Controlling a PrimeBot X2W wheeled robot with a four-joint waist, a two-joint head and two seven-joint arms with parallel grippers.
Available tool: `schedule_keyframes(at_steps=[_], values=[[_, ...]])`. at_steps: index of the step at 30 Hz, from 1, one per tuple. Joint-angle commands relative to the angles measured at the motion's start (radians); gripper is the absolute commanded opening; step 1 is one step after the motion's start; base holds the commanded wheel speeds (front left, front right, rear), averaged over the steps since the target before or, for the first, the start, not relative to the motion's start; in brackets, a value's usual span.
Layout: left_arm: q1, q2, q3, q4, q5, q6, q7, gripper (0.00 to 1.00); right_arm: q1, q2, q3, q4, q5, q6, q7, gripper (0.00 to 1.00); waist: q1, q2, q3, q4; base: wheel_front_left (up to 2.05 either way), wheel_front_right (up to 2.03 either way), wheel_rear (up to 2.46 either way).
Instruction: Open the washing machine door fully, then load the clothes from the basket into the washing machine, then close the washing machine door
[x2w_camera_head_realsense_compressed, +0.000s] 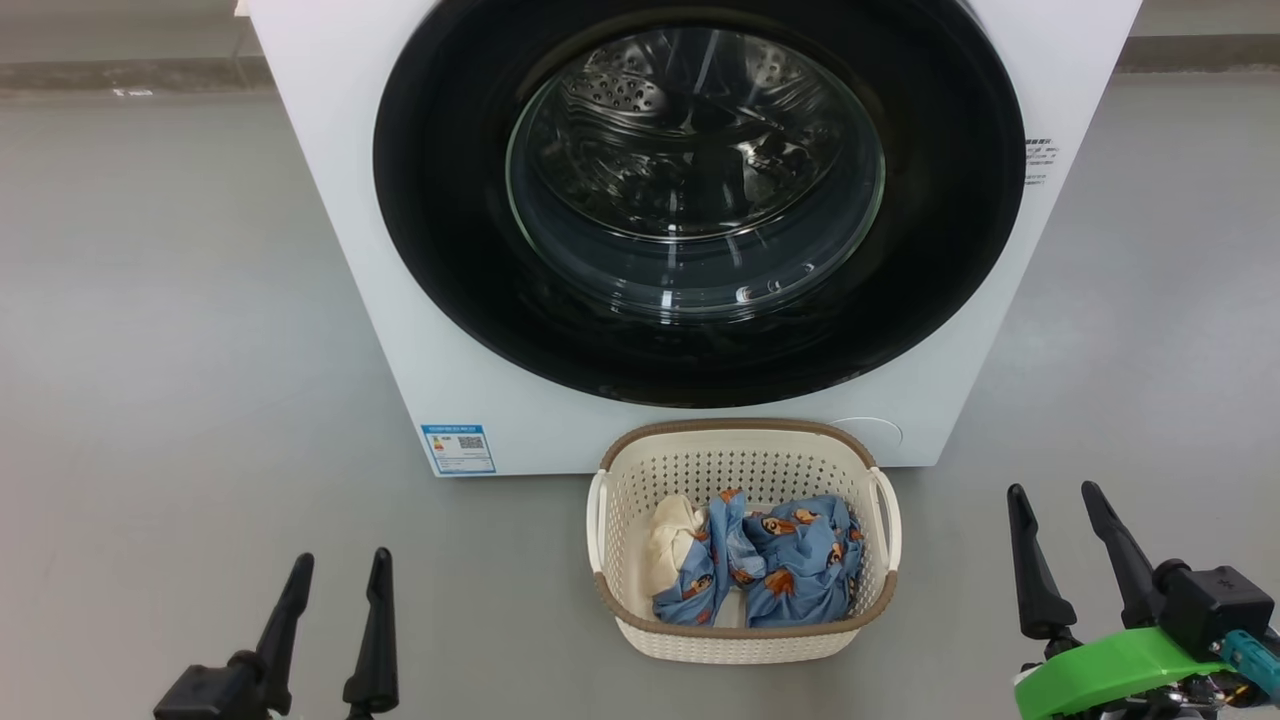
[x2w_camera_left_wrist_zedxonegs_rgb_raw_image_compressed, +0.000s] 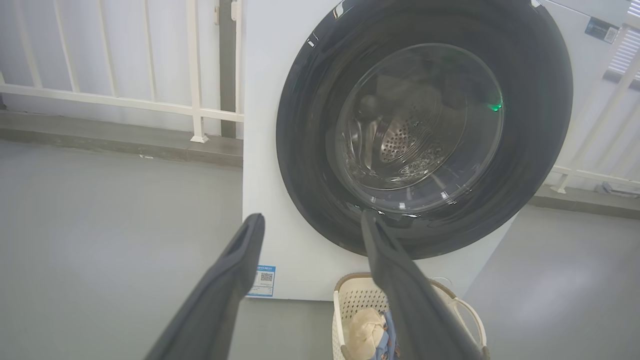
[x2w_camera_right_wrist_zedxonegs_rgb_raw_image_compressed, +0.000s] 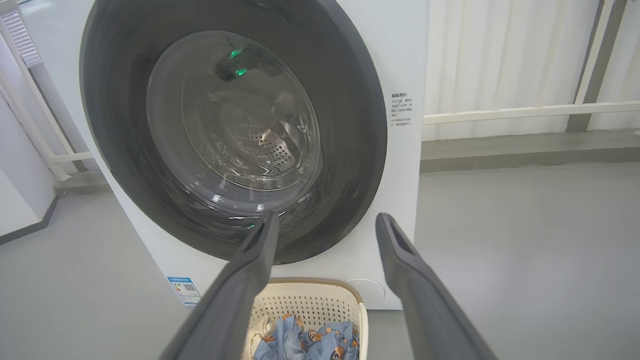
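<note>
Three steps remain; none appears begun. The door (x2w_camera_head_realsense_compressed: 440, 200) sits shut on the washer (x2w_camera_head_realsense_compressed: 345, 260), far centre. The basket (x2w_camera_head_realsense_compressed: 738, 428) stands on the floor (x2w_camera_head_realsense_compressed: 150, 350) just before the washer, with the clothes (x2w_camera_head_realsense_compressed: 795, 565) inside it. The left gripper (x2w_camera_head_realsense_compressed: 343, 557) and right gripper (x2w_camera_head_realsense_compressed: 1053, 489) hover near, on either side, both spread and empty, well apart from the door.

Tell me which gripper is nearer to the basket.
Right. The right gripper stands open just to the right of the basket; the left gripper sits open farther out on its left.
</note>
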Motion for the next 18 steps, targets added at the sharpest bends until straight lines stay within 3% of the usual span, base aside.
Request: schedule_keyframes(at_steps=[1, 5, 18], values=[[-0.046, 0.013, 0.030, -0.020, 0.026, 0.000, -0.013, 1.00, -0.012, -0.012, 0.019, -0.031, -0.029, 0.006, -0.018, 1.00, -0.0001, 0.0000, 0.000, 0.000, 0.00, 0.00, 0.00], [-0.050, 0.010, 0.041, -0.004, 0.043, 0.000, -0.024, 1.00, -0.001, -0.008, 0.007, -0.035, -0.074, 0.006, -0.029, 1.00, -0.0001, 0.0000, 0.000, 0.002, 0.00, 0.00, 0.00], [-0.065, 0.004, 0.083, 0.053, 0.038, 0.000, -0.025, 1.00, 0.022, 0.011, -0.044, -0.033, -0.071, 0.006, -0.029, 1.00, -0.0001, 0.0000, 0.001, -0.005, 0.00, 0.00, 0.00]])
